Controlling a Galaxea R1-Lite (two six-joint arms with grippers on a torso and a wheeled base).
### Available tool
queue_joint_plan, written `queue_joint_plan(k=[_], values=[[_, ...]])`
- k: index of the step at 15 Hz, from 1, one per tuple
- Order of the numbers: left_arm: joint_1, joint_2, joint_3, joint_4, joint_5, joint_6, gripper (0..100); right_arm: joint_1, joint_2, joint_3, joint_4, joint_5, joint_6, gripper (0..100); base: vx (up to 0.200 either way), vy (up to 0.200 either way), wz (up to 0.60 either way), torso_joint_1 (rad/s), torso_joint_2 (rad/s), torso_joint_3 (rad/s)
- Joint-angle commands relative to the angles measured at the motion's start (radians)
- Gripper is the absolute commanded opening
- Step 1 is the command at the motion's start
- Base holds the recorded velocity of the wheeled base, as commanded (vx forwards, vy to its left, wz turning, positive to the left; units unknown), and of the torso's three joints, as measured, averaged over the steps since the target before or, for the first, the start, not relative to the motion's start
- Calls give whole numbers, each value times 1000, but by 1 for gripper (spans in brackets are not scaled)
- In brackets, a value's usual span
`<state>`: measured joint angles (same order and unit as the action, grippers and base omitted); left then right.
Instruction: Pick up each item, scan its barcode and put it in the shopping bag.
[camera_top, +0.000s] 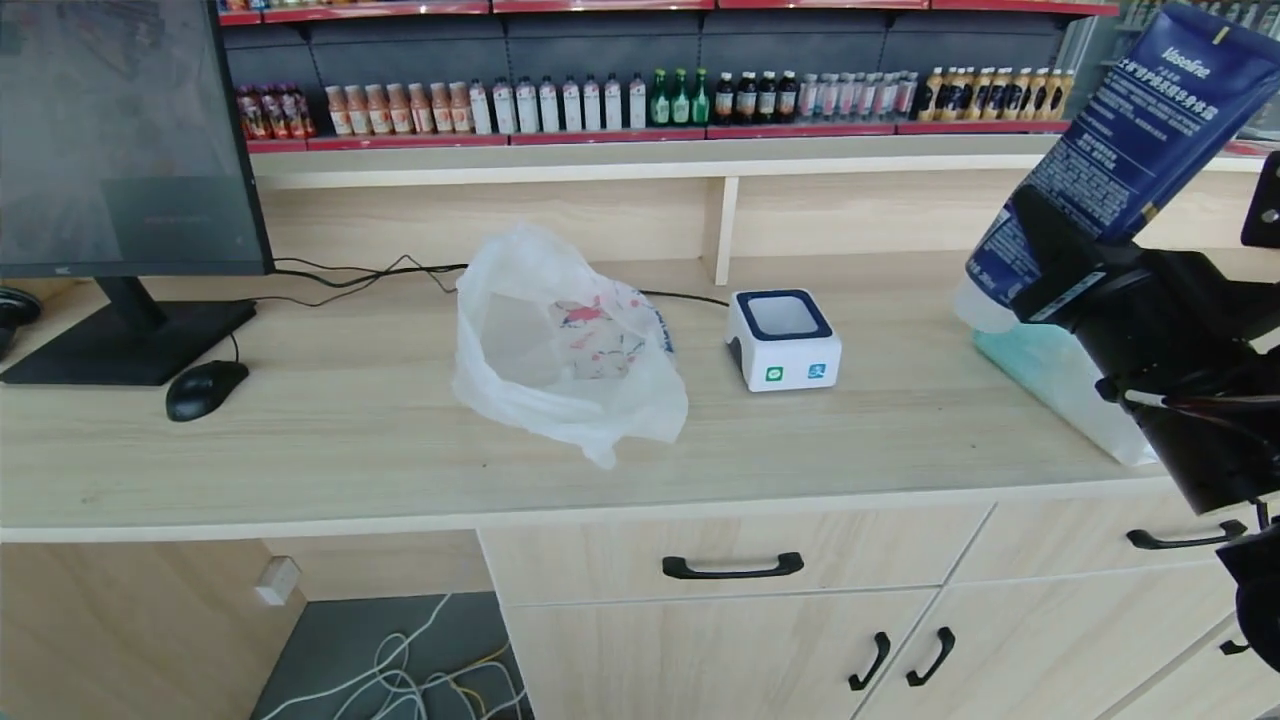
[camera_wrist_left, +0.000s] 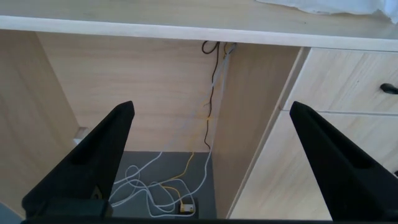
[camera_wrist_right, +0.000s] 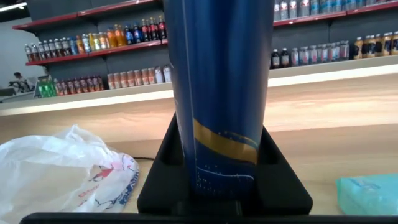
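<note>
My right gripper (camera_top: 1050, 270) is shut on a blue lotion tube (camera_top: 1130, 140), held tilted in the air above the counter's right end. In the right wrist view the tube (camera_wrist_right: 221, 87) stands between the black fingers (camera_wrist_right: 168, 155). A white scanner box (camera_top: 783, 340) with a dark window sits on the counter middle-right. The translucent white shopping bag (camera_top: 565, 345) lies open to its left, also seen as the bag (camera_wrist_right: 62, 171). My left gripper (camera_wrist_left: 211, 162) is open, hanging below counter level in front of the open knee space, holding nothing.
A teal packet (camera_top: 1050, 385) lies on the counter under the tube. A monitor (camera_top: 120, 130) and black mouse (camera_top: 205, 388) occupy the left end. Cables run behind the bag. Drawers with black handles (camera_top: 733, 568) front the counter. Bottle shelves (camera_top: 640, 100) line the back.
</note>
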<state>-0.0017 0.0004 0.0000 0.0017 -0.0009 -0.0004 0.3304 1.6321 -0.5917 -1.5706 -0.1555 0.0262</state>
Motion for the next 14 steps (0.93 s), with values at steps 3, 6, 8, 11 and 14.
queue_joint_plan(k=[3, 6, 8, 11, 14], values=[[0, 0, 0, -2, -1, 0, 100, 2, 38, -26, 0, 45, -23, 0, 0, 67, 0, -1, 2, 2], [0, 0, 0, -2, -1, 0, 100, -4, 114, -59, 0, 126, -97, 0, 0, 0, 0, 0, 0, 0], [0, 0, 0, -2, -1, 0, 100, -13, 167, -96, 0, 140, -147, 0, 0, 0, 0, 0, 0, 0], [0, 0, 0, -2, -1, -1, 100, -62, 226, -117, 0, 179, -288, 0, 0, 0, 0, 0, 0, 0], [0, 0, 0, -2, -1, -1, 100, -65, 298, -192, 0, 238, -428, 0, 0, 0, 0, 0, 0, 0]])
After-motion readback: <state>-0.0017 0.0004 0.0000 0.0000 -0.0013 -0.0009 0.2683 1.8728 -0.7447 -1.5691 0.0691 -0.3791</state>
